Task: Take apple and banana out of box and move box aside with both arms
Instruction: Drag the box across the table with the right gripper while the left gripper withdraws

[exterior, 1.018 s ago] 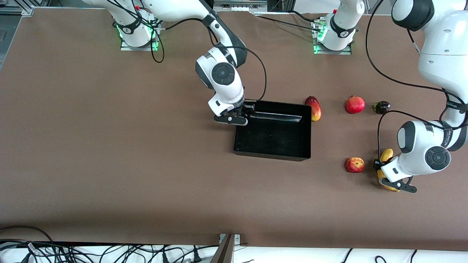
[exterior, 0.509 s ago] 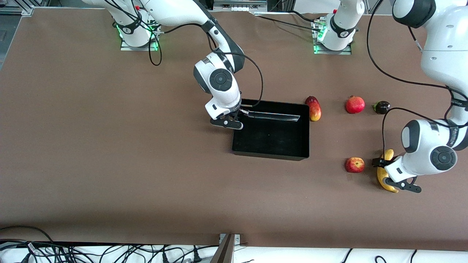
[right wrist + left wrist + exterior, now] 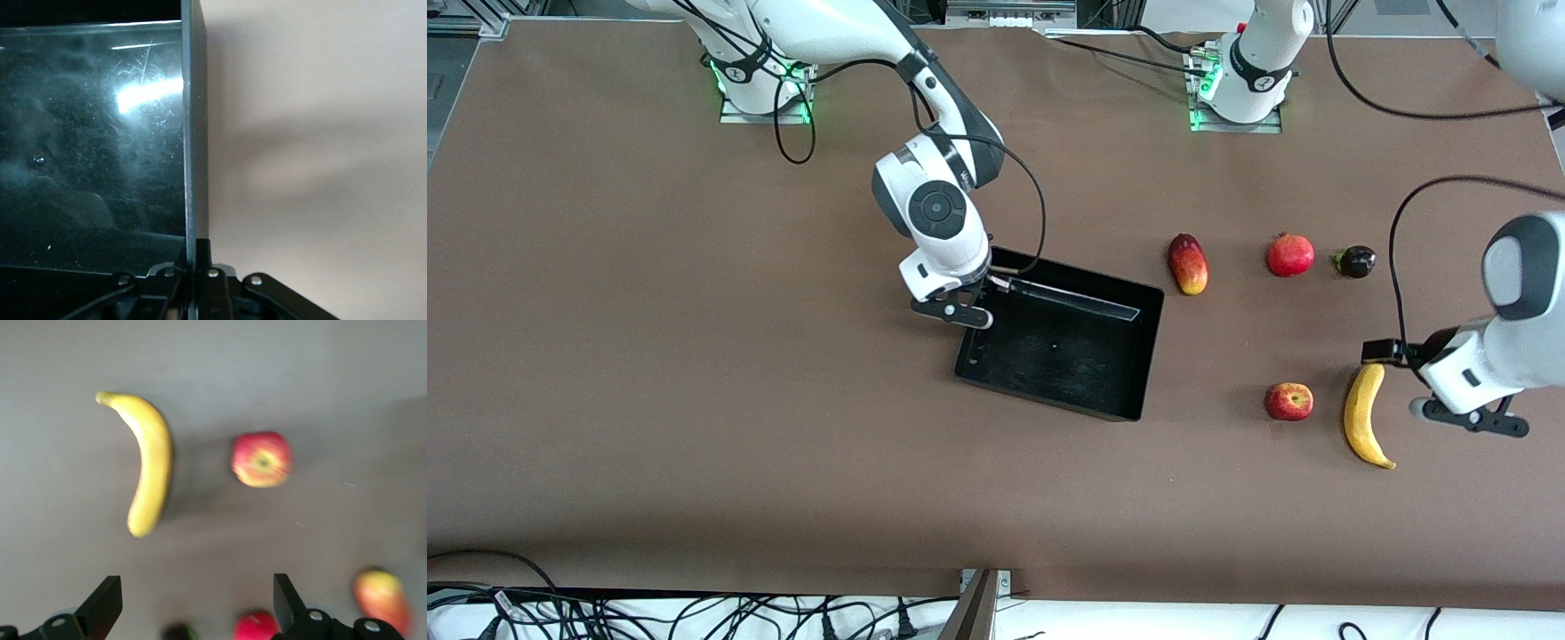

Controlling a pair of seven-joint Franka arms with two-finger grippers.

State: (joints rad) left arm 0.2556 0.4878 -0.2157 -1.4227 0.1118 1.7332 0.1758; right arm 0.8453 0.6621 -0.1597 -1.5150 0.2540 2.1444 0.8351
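Pinching the box [image 3: 1063, 351] wall to drag it aside, the right gripper [image 3: 980, 300] works while the left gripper [image 3: 1436, 384], fingers spread, hangs above the tabletop [image 3: 694, 356] near banana [image 3: 1365, 413] and apple [image 3: 1288, 401].

The left gripper [image 3: 1387, 378] has opened and risen from the banana [image 3: 1365, 416]. The right gripper [image 3: 985, 289] has dragged the box [image 3: 1129, 356], turning it toward the right arm's end.

High front camera faces both bases; left wrist looks down on banana [image 3: 148, 461]; right wrist hugs box [image 3: 193, 133] wall.
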